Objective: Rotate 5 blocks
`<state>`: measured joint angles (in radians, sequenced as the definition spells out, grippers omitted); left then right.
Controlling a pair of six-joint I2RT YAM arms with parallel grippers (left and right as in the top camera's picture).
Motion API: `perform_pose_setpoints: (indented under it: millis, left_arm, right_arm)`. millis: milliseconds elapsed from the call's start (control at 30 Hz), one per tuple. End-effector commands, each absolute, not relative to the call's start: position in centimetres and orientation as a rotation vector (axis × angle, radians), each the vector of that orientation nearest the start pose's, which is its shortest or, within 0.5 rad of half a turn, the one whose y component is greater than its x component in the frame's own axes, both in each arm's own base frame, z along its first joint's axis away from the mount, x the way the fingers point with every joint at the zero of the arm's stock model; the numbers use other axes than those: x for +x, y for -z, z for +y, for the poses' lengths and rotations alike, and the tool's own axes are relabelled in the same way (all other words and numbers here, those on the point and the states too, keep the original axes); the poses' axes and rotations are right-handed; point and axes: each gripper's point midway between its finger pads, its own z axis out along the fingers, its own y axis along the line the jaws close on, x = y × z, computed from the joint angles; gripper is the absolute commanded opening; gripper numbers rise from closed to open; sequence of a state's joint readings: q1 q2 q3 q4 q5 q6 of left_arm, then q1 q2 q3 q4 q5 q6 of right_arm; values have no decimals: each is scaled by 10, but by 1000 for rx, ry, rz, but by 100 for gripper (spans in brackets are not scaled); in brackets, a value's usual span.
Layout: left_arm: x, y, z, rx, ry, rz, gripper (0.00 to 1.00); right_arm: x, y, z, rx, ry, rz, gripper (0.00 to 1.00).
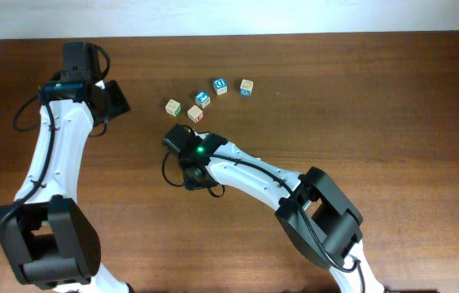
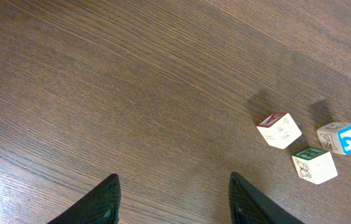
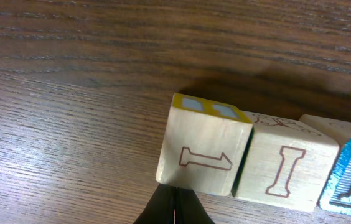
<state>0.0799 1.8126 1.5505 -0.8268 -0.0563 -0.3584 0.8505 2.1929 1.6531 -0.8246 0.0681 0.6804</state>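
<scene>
Dark tabletop [image 1: 376,98]: right gripper [image 3: 175,208] sits pinched closed beside the yellow-topped block [image 3: 203,146], probably to nudge it round; left gripper [image 2: 172,186] hangs part-spread, empty.

- Seen from overhead, the light is bright and even. The dark tabletop [image 1: 376,98] carries no hard shadows, and a green lamp [image 1: 201,150] glows just behind the right jaws.
- Ahead and to the right of the left jaws, the blocks [image 2: 279,130] look sharp, with soft shadows on their far side. A faint pale sheen lies to the left of the jaws.
- The right jaws are dark and blurred at the picture's edge. A whitish glare spreads to their left, and a deep shadow sits beyond the blocks.
</scene>
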Motion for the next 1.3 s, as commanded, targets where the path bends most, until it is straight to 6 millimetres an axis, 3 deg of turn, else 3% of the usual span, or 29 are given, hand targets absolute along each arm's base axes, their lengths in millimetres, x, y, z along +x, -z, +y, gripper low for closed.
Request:
perform_pose_setpoints:
  millis: [0,100,200,233,267,333,467,567,633,700,767,867,1067,1167,1267]
  left_arm:
    - [448,-145,45,-576,21,2599,54]
    - [446,-146,40,-569,54,2609,51]
    - [438,-161,29,-548,137,2611,49]
    - [427,-166,22,-536,146,2634,48]
    - [420,-166,16,-525,148,2659,48]
    - [405,-160,-1,-485,148,2736,44]
    - [381,-145,-40,-291,133,2863,38]
    - [367,-137,-47,-262,120,2921,31]
    - [358,-118,-47,-259,122,2956,26]
    - [358,-101,-64,-140,259,2956,25]
    - [355,-88,-69,-134,301,2956,26]
    - [347,-68,-68,-133,296,2984,29]
    - [347,-42,-67,-124,288,3002,16]
    - [349,-25,-71,-98,300,3028,14]
    - [355,-21,-94,42,397,2997,10]
  right_arm:
    - [321,-12,340,-244,-123,2920,4]
    - [318,-30,355,-344,-223,2928,5]
    - [327,-105,358,-366,-281,2865,5]
    - [333,-136,349,-369,-289,2845,5]
    - [338,-154,338,-364,-288,2835,5]
    - [346,-175,306,-378,-326,2861,5]
    - [349,-158,249,-422,-472,3026,5]
    - [345,-139,225,-458,-616,3086,5]
    - [341,-123,209,-440,-728,3123,4]
    - [337,-112,198,-445,-828,3128,5]
    - [339,-95,185,-379,-846,3141,5]
    - [340,-66,193,-311,-998,3078,5]
    - [327,-21,187,-177,-966,3111,5]
    - [327,-9,187,-177,-967,3086,5]
    - [329,-6,183,-161,-968,3076,5]
